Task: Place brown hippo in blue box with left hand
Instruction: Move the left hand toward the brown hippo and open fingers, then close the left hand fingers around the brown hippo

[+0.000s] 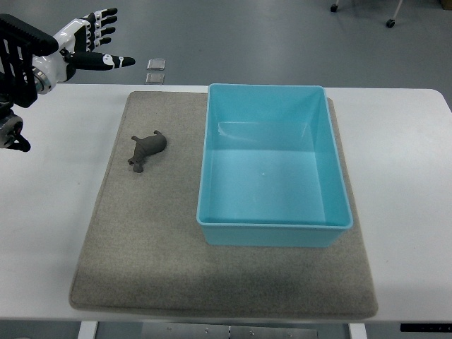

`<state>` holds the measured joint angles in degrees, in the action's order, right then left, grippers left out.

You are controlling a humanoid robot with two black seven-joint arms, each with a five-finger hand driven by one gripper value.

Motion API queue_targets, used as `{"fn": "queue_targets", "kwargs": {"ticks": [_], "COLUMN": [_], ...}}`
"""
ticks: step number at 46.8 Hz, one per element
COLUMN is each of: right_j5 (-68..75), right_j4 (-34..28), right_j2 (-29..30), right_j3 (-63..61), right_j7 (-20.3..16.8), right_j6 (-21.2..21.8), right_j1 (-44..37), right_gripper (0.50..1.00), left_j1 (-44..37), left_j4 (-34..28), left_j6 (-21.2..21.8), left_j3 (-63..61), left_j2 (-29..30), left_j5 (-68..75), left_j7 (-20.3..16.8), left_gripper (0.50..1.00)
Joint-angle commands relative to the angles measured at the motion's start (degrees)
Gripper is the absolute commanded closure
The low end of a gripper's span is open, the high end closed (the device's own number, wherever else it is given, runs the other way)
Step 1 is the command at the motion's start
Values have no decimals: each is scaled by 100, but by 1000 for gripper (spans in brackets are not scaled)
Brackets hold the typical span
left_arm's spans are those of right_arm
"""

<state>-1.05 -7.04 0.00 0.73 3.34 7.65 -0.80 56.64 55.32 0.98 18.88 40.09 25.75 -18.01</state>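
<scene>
— What are you seeing on the feed?

— I'm looking down at the table [56,212]. The hippo [147,150] is lying on its side on the mat [141,254], just left of the box [275,166] and not touching it. The box is sitting empty on the mat's right half, open side up, so I'm judging it's a plain drop once I'm over it.

— And the hand?

— I'm holding the left hand [88,39] up at the far left corner, past the table's back edge and well apart from the hippo. Its fingers [102,21] are spread apart and gripping nothing, the thumb pointing toward the right. I'm guessing that keeps it ready to come down around the toy.

— Right arm?

— I'm not seeing it at all. There's only a dark part of the robot [13,134] at the left edge.

— So nothing is done yet?

— Nothing. I'm thinking the next move needs a reach forward and down. The toy is lying low and flat, so I'm expecting the pinch to be fiddly against the soft mat.
</scene>
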Motion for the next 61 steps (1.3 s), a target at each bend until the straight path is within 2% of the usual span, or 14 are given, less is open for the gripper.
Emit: {"fn": "queue_targets", "kwargs": {"ticks": [1, 12, 21, 30, 39, 44, 54, 61], "right_j5": [0, 0, 0, 0, 0, 0, 0, 0], "right_j4": [1, 1, 1, 1, 1, 9, 1, 1], "right_j2": [0, 0, 0, 0, 0, 0, 0, 0], "right_j3": [-3, -3, -3, -3, -3, 6, 6, -3], "right_j7": [0, 0, 0, 0, 0, 0, 0, 0], "right_j6": [0, 0, 0, 0, 0, 0, 0, 0], "right_j1": [0, 0, 0, 0, 0, 0, 0, 0], "right_gripper": [564, 564, 564, 564, 564, 564, 564, 564], "left_j1": [153, 812, 1331, 1805, 2351, 2483, 2659, 2650], "left_j4": [215, 1112, 1429, 1587, 2026, 2211, 2439, 2448], "left_j6": [16, 332, 596, 710, 1237, 1466, 1598, 1625], "left_j3": [-314, -1632, -2643, -3513, -4594, -4867, -5254, -5351], "left_j2": [209, 921, 1176, 1220, 1176, 1132, 974, 781], "left_j5": [0, 0, 8, 0, 0, 0, -27, -62], "left_j7": [0, 0, 0, 0, 0, 0, 26, 421], "left_gripper": [508, 510, 510, 510, 510, 510, 510, 510]}}
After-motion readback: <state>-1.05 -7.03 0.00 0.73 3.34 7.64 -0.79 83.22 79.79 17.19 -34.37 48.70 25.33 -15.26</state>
